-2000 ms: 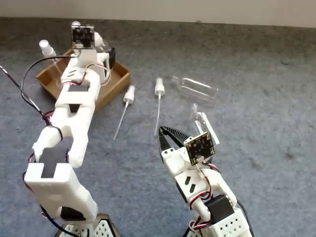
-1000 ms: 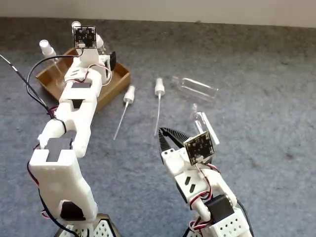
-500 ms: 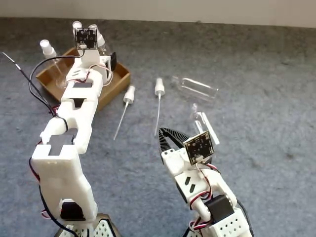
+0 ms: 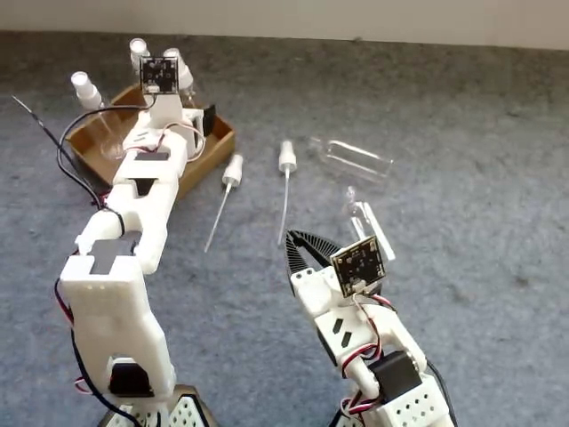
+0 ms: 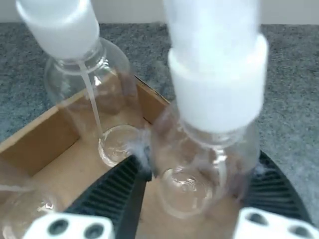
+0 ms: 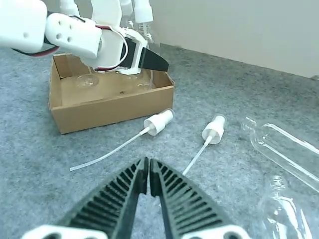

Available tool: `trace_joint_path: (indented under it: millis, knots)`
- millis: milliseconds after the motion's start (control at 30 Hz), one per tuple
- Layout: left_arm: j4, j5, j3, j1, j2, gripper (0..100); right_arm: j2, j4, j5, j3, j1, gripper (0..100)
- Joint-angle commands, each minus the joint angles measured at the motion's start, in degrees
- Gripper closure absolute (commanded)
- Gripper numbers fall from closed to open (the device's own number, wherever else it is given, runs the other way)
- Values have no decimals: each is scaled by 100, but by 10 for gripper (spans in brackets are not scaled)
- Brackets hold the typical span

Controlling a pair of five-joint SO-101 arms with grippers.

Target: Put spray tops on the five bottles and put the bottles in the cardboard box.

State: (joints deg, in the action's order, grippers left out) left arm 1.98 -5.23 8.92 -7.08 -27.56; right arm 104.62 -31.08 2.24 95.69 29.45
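Left claw [image 5: 202, 168] was opening around the first capped bottle [image 5: 204, 144], black fingers [image 5: 122, 186] on both sides of its clear body; first capped bottle stood upright between the jaws over the floor of the cardboard box [image 5: 42, 142]; could not tell if its base touched the floor; its white spray top [image 5: 214, 79] was seated on the neck, tube running down inside; second capped bottle [image 5: 84, 92] stood upright in the box just beside the first capped bottle, by a box wall; third capped bottle [image 4: 89, 98] stood at another corner of the box, apart from the left claw; in the high view the box lay at the far left of the grey table [image 4: 462, 294] with the left arm stretched over it; right claw [image 6: 148, 165] was closed to a thin slit, gripping nothing, low over the table and well apart from the box; first loose top [image 6: 159, 121] lay on the table just beside the box's outer wall; second loose top [image 6: 215, 130] lay near it, between the first loose top and the bare bottles; both tubes pointed back toward the right claw; far bare bottle [image 6: 284, 147] lay on its side, uncapped, outside the box; near bare bottle [image 6: 279, 211] lay uncapped close beside the right claw.
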Motion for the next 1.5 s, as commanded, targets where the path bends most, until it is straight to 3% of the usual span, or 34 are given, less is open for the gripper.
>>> trace_joint_path:
  millis: [0, 300, 833, 1233, 1467]
  knots:
    - [18, -53, -171, -57, 145, 726, 31, -13, 62, 884, -75, 993]
    - [26, -53, -171, -180, 163, 726, 31, -13, 62, 884, -75, 993]
    - [949, -53, 198, -180, 1112, 725, 31, -13, 62, 884, -75, 993]
    - [2470, 475, 268, -180, 1868, 726, 31, -22, 62, 884, -136, 993]
    - [3455, 475, 277, -180, 2642, 729, 66, 251, 18, 901, -1121, 993]
